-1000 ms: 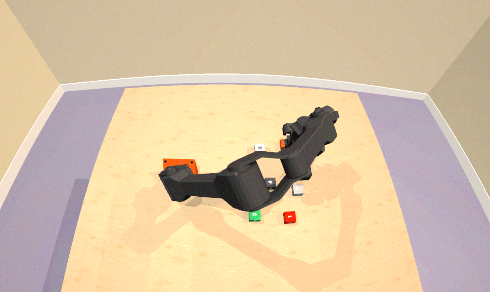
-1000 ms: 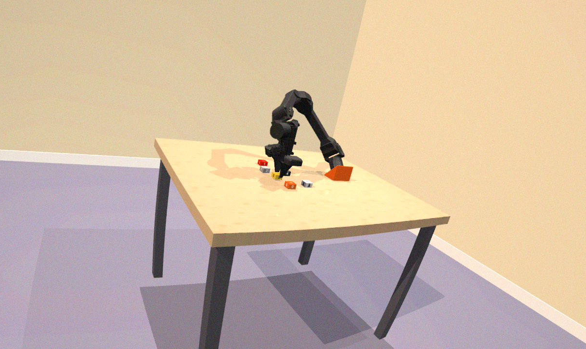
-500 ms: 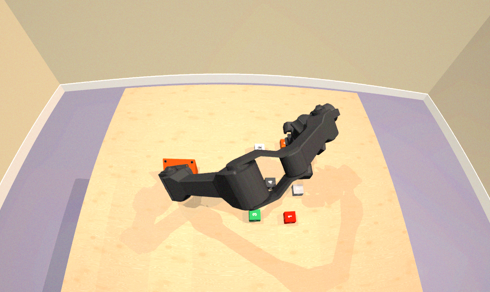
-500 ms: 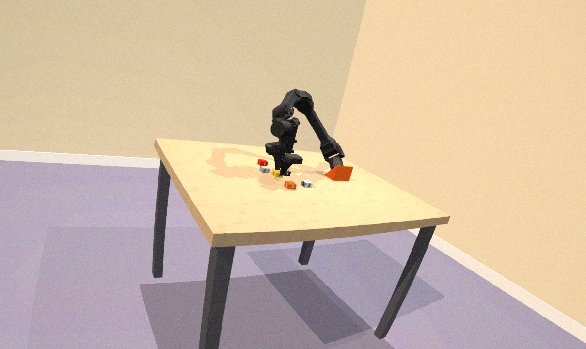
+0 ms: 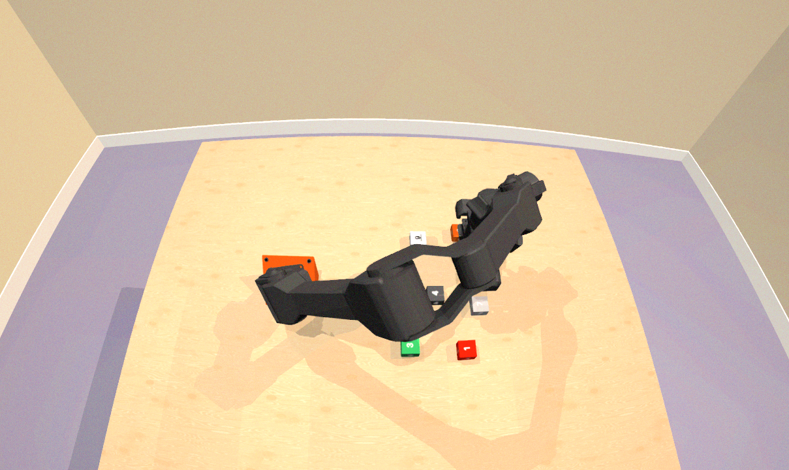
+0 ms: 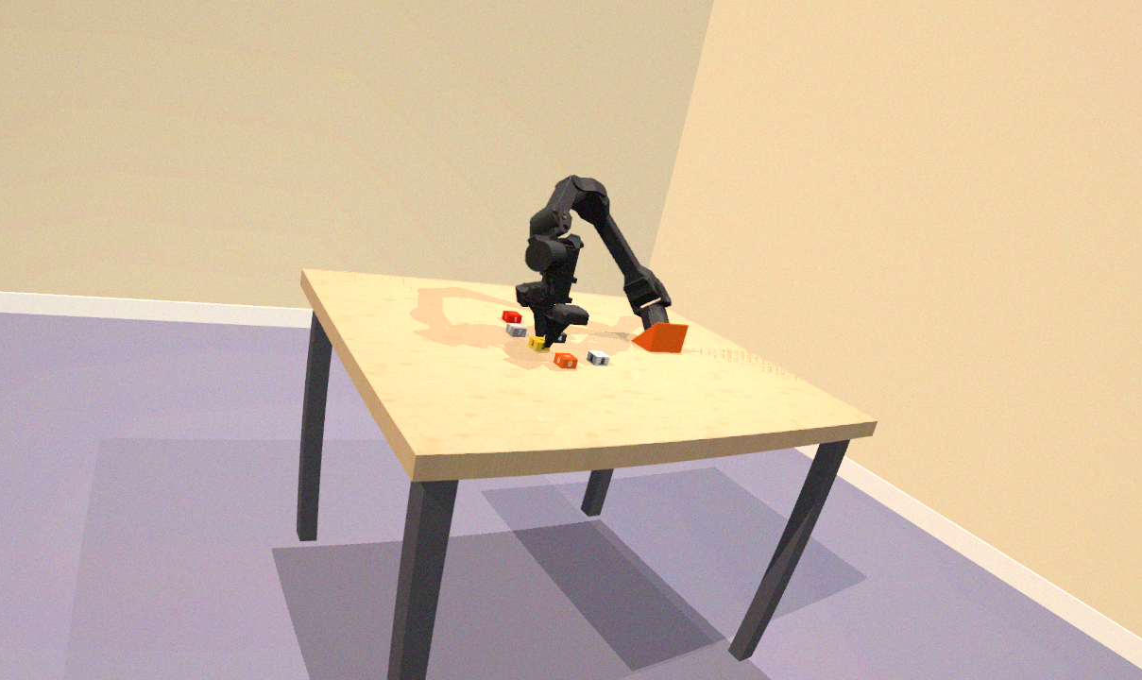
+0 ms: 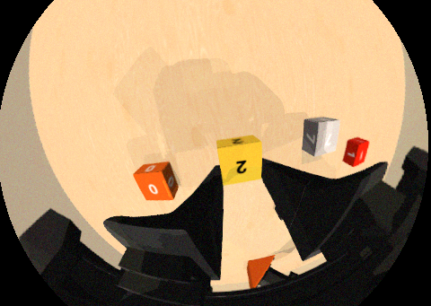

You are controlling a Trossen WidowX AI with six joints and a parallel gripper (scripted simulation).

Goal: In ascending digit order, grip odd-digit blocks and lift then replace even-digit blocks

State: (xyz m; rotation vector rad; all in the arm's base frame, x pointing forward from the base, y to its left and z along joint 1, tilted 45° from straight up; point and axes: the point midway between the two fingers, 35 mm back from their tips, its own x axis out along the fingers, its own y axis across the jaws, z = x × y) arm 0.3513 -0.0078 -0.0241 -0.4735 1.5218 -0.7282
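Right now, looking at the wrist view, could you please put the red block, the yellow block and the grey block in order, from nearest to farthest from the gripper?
1. Yellow block: between the fingers of the gripper.
2. Grey block: to the picture's right.
3. Red block: same side, beyond the grey one.

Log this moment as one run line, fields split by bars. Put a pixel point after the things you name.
gripper [image 6: 549,343] [image 7: 240,166]: shut on yellow 2 [image 6: 536,344] [image 7: 241,162] | orange 0 [image 5: 455,232] [image 6: 565,361] [image 7: 154,182]: on table, ungripped | red 1 [image 5: 466,349] [image 6: 511,316] [image 7: 356,152]: on table, ungripped
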